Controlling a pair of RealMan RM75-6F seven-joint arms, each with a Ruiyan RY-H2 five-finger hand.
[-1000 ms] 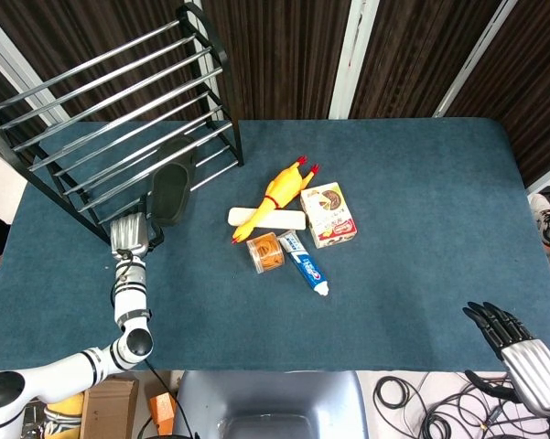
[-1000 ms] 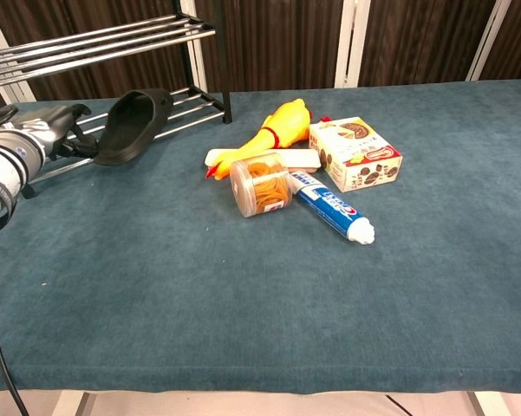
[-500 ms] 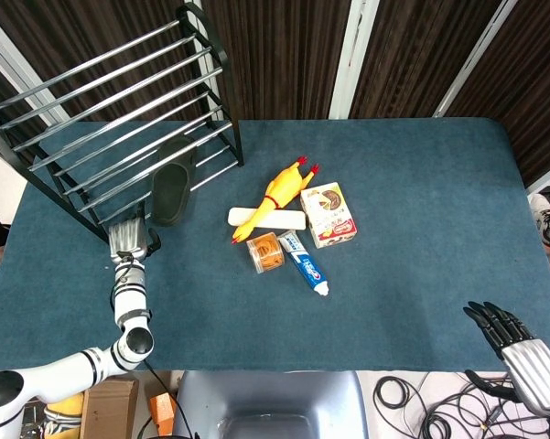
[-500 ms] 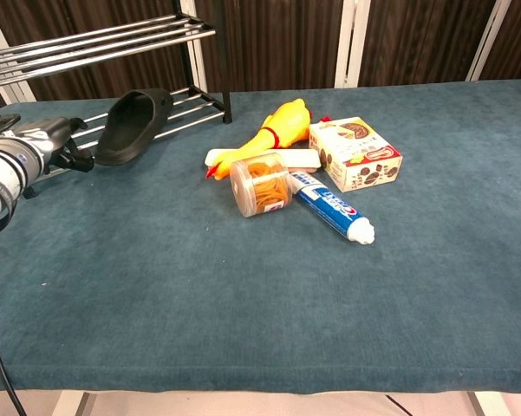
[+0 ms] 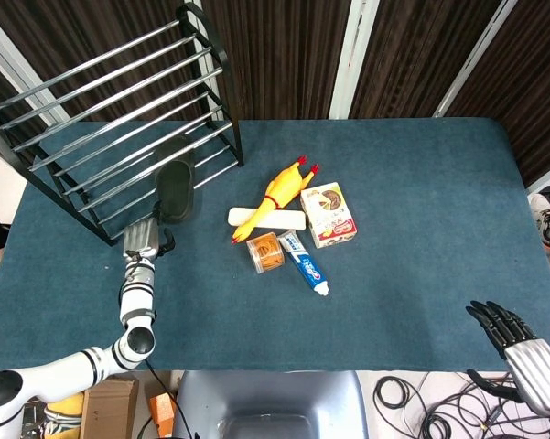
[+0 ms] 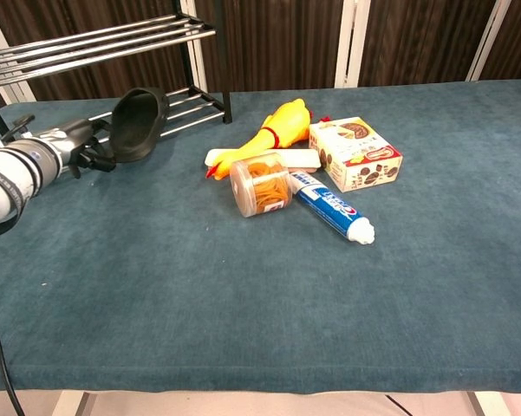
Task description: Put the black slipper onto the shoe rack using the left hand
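**Chest view: black slipper tipped up at the rack's lowest rails, left robot hand at its heel**

Chest view is showing the left robot hand [image 6: 85,147] reaching in low from the left edge, its silver forearm lying nearly level above the blue felt surface [image 6: 269,286]. Its dark fingers are sitting right at the near end of the soft black rubber slipper [image 6: 137,123], which is standing just beyond them, tilted up on edge with its open mouth facing the camera. Whether the fingers are actually pinching the heel or only touching it is too small to tell. The slipper's far end is leaning against the bottom rails of the black-framed shoe rack with chrome bars [image 6: 104,39].

In the head view the slipper [image 5: 175,191] is lying directly ahead of the left robot hand [image 5: 143,240], half over the rack's [image 5: 110,101] lowest bars, so it looks only partly placed.

The slipper is probably light and flexible, with a slightly grippy moulded surface; it should bend rather than slide. The heel rim or the side wall of the opening seems the soundest hold, since the toe is already resting on the rails.

The right robot hand [image 5: 522,346] is resting far off at the opposite near corner, fingers spread and carrying nothing.
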